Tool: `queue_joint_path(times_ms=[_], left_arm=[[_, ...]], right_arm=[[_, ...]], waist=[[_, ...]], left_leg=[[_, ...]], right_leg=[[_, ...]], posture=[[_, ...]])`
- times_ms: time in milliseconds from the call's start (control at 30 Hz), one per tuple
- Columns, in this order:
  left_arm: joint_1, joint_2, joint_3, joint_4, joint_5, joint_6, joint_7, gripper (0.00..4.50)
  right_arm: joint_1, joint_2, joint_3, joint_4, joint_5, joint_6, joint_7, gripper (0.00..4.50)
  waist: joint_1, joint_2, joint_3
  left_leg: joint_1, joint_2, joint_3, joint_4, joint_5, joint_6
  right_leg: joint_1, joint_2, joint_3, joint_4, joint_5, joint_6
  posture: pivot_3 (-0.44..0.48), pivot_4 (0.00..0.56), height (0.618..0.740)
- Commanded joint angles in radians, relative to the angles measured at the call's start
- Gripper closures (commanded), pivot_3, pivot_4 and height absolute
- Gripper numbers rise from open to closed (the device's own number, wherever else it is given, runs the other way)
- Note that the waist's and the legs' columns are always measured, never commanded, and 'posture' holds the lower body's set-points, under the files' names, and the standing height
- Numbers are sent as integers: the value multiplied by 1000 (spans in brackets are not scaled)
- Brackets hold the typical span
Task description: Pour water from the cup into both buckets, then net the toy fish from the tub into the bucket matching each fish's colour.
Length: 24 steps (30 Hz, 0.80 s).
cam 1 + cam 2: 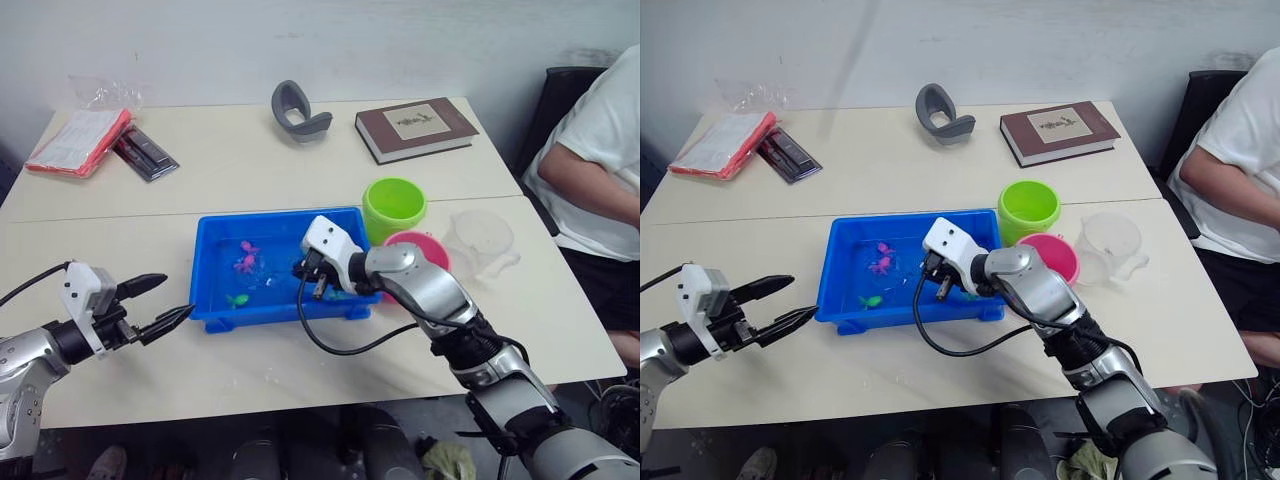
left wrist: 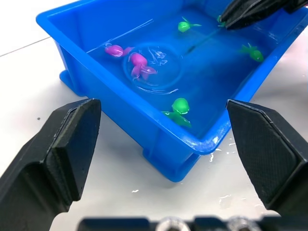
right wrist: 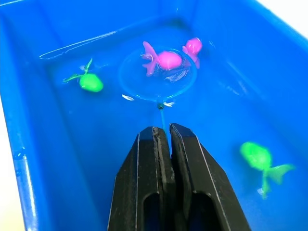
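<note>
The left gripper hovers at nine o'clock of the blue tub, jaws spread and empty. The right gripper reaches into the tub from three o'clock, jaws pinching the net handle, its hoop under a pink fish. On the pale table, green bucket, pink bucket and clear cup stand at the tub's two o'clock.

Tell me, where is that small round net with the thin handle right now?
The small round net sits in the water of the blue plastic tub, held by the right gripper, its hoop under a pink toy fish.
</note>
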Motion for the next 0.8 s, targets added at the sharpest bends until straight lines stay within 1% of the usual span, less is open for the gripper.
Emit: queue_joint_path(times_ms=[33,267,333,400,467,533,600,667,767,800], left_arm=[[5,-6,17,-28,-9,-20,2,42],[-14,-2,17,-19,-11,-20,0,42],[-32,-5,20,-34,-39,2,3,42],[-42,5,13,-69,-75,38,-14,42],[-52,25,-11,-113,-86,66,-24,42],[-73,33,-35,-140,-88,81,-21,42],[-94,34,-59,-143,-82,83,-23,42],[-130,27,-90,-131,-73,78,-25,42],[-170,16,-131,-109,-57,50,-44,42],[-178,16,-150,-99,-44,30,-59,42]], right_arm=[[15,-12,-23,-58,20,-1,25,4500],[37,-57,-80,-131,76,47,63,4500],[56,-82,-101,-166,99,59,77,4500],[86,-109,-141,-212,134,74,89,4500],[133,-138,-226,-275,190,108,86,4500],[188,-183,-293,-346,231,115,98,4500],[228,-206,-338,-395,261,121,87,4500],[271,-213,-384,-427,272,90,62,4500],[350,-282,-396,-452,248,-28,114,4500],[376,-299,-413,-460,255,-34,113,4500]], waist=[[0,0,0],[1,0,0],[2,0,0],[6,0,0],[9,0,0],[21,0,0],[27,0,0],[27,0,0],[26,0,0],[26,0,0]], left_leg=[[0,0,0,0,0,0],[0,0,0,0,0,0],[0,0,0,0,0,0],[0,0,-1,0,0,0],[-1,0,-1,0,0,0],[-1,0,-1,0,0,0],[-1,-1,-1,0,0,1],[0,-1,-1,1,0,1],[1,-1,0,0,0,0],[2,-1,1,0,0,0]], right_leg=[[0,0,0,0,0,0],[0,0,0,0,0,0],[0,0,0,0,0,0],[0,0,0,0,0,0],[0,-1,0,0,0,0],[0,-1,0,-1,0,0],[0,0,0,-1,0,0],[0,0,0,-2,0,0],[1,1,-1,-3,0,0],[1,2,-1,-2,0,0]], posture=[[0,150,740],[0,150,740],[0,150,740],[0,150,740],[0,150,740],[0,150,740],[0,150,740],[0,150,740],[0,150,740],[0,150,740]])
